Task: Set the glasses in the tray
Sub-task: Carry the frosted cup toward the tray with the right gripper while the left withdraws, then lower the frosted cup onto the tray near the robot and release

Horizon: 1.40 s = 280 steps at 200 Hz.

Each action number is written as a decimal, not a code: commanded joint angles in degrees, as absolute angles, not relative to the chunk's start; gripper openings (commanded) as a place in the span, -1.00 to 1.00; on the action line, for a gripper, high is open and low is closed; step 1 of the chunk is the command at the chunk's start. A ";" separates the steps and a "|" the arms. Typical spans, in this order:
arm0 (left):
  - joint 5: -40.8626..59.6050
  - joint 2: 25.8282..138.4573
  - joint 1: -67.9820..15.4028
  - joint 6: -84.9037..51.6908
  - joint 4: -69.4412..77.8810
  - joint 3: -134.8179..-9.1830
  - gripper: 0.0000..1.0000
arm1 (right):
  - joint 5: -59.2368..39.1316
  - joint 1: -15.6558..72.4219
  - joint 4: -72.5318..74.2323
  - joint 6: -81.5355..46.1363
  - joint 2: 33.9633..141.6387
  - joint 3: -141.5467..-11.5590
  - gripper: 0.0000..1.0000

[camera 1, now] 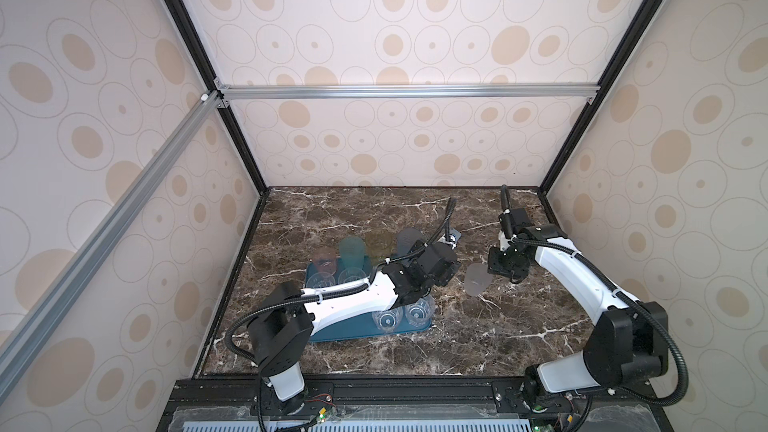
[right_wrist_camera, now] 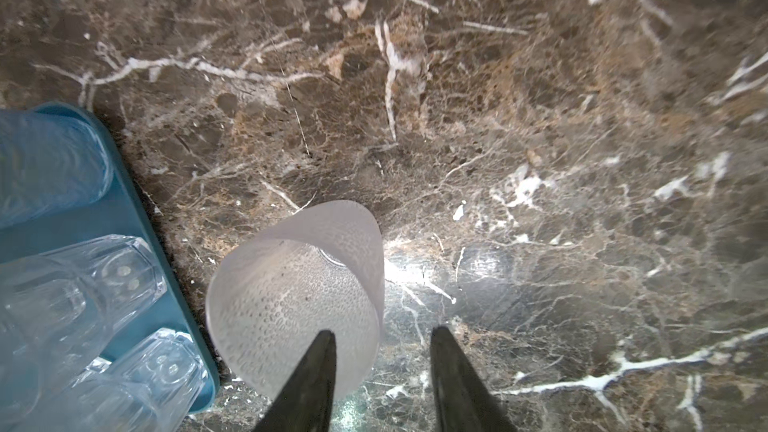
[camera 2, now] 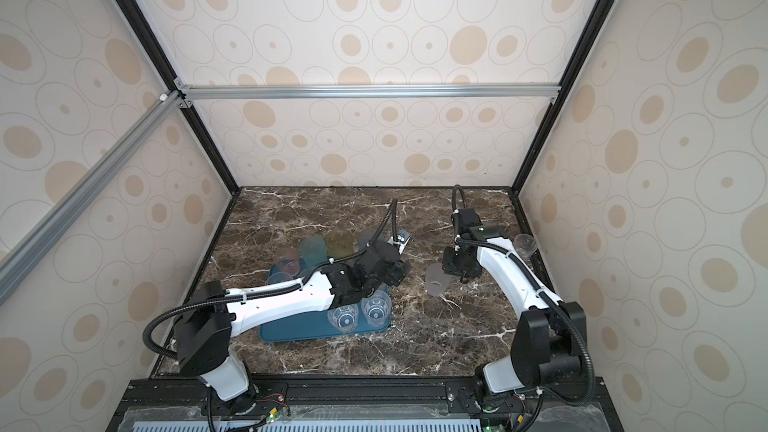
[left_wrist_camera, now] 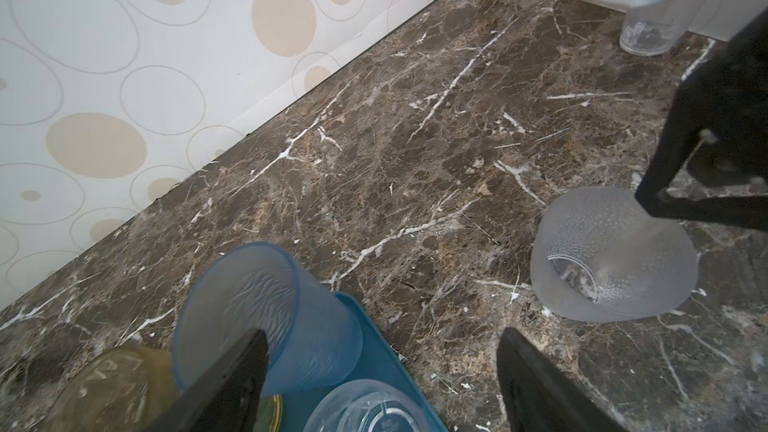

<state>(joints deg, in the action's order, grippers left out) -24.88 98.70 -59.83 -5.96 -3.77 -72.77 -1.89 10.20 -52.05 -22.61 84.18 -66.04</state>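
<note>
Both stand open: left end effector (left_wrist_camera: 381, 332) wide, right end effector (right_wrist_camera: 384, 329) narrower at frosted glass (right_wrist_camera: 291, 297)

A brown, white-veined marble counter (camera 1: 374, 218) sat enclosed by walls (camera 1: 374, 35) papered with beige ovals and braced by aluminium bars (camera 1: 407, 91).

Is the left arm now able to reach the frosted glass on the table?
Probably yes: the frosted glass stands on the table beside the tray, near the open left gripper; the right gripper hovers close.
</note>
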 commanded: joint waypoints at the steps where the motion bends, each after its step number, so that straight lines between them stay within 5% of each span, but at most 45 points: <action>1: -24.88 100.08 -60.20 -4.13 -3.76 -75.92 0.73 | -3.96 9.88 -50.21 -21.71 85.99 -64.78 -0.26; 80: -26.88 98.53 -60.03 -5.18 -5.60 -75.33 0.73 | -4.13 10.56 -47.61 -20.65 85.69 -61.81 -0.85; 137: -32.74 84.52 -57.52 -6.62 -10.10 -69.59 0.73 | 1.19 18.11 -61.07 -21.22 79.04 -76.00 -0.91; 219: -33.47 58.87 -37.10 -11.15 -26.48 -59.19 0.68 | 4.51 45.50 -66.05 -30.70 87.35 -98.70 -0.94; 280: -30.87 53.19 -20.48 -14.17 -33.04 -53.54 0.65 | 2.80 59.93 -65.50 -31.60 104.41 -110.88 -0.95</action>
<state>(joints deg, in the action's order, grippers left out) -32.12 54.46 -26.09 -11.22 -28.27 -55.22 3.49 56.82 -64.23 -30.02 100.66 -107.26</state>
